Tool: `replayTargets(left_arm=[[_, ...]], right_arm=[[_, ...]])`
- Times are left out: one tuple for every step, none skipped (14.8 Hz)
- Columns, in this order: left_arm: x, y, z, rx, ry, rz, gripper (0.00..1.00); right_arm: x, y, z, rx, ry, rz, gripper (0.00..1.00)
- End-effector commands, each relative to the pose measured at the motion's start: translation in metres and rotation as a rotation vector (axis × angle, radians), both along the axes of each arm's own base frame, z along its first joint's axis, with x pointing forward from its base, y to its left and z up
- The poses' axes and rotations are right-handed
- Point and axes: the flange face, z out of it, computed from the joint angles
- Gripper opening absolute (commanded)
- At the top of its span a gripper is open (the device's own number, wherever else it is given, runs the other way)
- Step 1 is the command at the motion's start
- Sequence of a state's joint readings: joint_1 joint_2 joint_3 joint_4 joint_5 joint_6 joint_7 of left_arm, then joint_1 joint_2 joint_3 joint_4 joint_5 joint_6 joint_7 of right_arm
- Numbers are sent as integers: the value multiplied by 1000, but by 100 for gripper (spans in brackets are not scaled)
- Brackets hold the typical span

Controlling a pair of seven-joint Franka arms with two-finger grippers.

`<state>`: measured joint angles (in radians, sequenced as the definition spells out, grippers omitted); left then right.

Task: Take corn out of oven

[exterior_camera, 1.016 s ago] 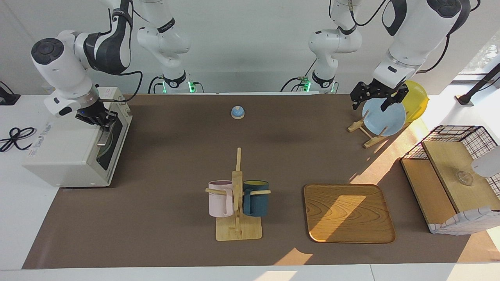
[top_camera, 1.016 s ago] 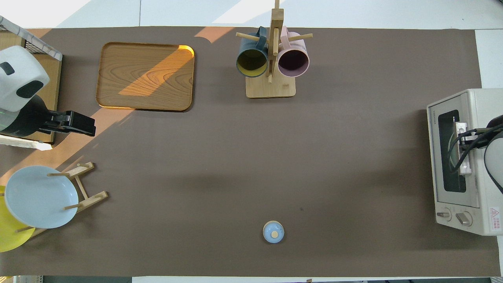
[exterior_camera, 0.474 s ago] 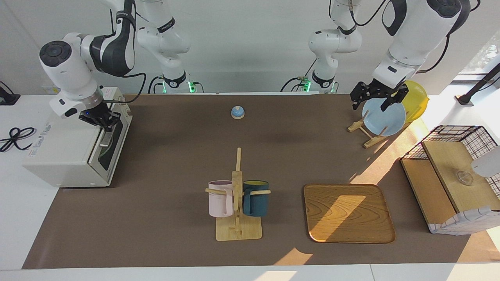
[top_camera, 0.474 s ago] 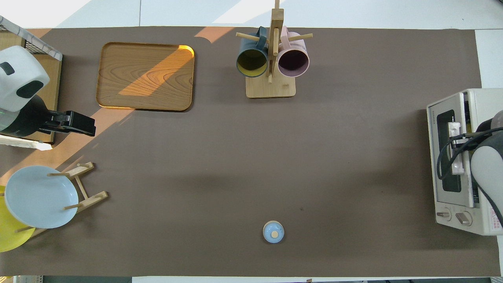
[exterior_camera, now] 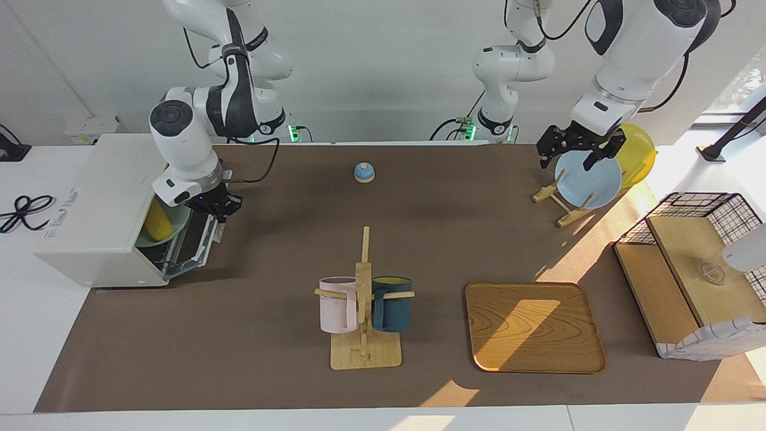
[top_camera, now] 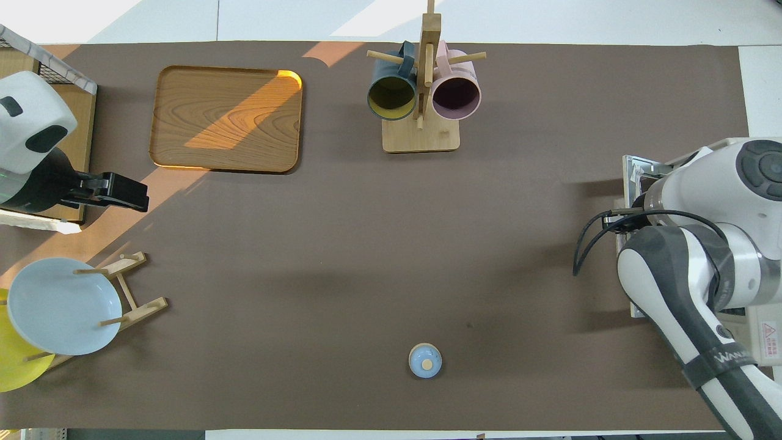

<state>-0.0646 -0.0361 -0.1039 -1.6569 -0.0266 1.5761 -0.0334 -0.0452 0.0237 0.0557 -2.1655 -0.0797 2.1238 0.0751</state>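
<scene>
The white oven (exterior_camera: 90,209) stands at the right arm's end of the table. Its door (exterior_camera: 194,242) is swung down and open. Inside, the yellow corn (exterior_camera: 158,219) lies in a pale green dish. My right gripper (exterior_camera: 216,206) is shut on the door's handle at the door's outer edge. In the overhead view the right arm covers that gripper, the corn and most of the oven (top_camera: 763,333). My left gripper (exterior_camera: 577,151) waits open high above the table between the plate rack and the tray and holds nothing. It also shows in the overhead view (top_camera: 131,194).
A wooden mug rack (exterior_camera: 364,305) holds a pink and a dark blue mug mid-table. A wooden tray (exterior_camera: 534,327) lies beside it. A small blue bell (exterior_camera: 364,172) sits near the robots. A blue plate (exterior_camera: 589,178), a yellow plate (exterior_camera: 637,152) and a wire basket (exterior_camera: 700,269) are at the left arm's end.
My right gripper has pulled the oven door down from shut to open, moving toward the table's middle. The corn inside now shows. The left arm has not moved.
</scene>
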Motion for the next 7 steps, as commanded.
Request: replayTargets(left_arm=[[-5, 3, 2, 17, -8, -5, 100], [-5, 3, 2, 17, -6, -5, 100], [-5, 3, 2, 17, -8, -5, 100], [-5, 3, 2, 17, -8, -5, 100], [-5, 3, 2, 17, -8, -5, 100], [-5, 3, 2, 17, -8, -5, 100], [-5, 3, 2, 17, -8, -5, 100]], right_arm=[[0, -19, -22, 7, -41, -22, 0], [-2, -18, -31, 26, -43, -35, 0], [-4, -17, -39, 40, -45, -47, 0], [-6, -17, -47, 52, -56, -57, 0], [-8, -15, -55, 58, -59, -59, 0], [-9, -8, -59, 64, -59, -52, 0], [-8, -7, -66, 79, -48, -68, 0]])
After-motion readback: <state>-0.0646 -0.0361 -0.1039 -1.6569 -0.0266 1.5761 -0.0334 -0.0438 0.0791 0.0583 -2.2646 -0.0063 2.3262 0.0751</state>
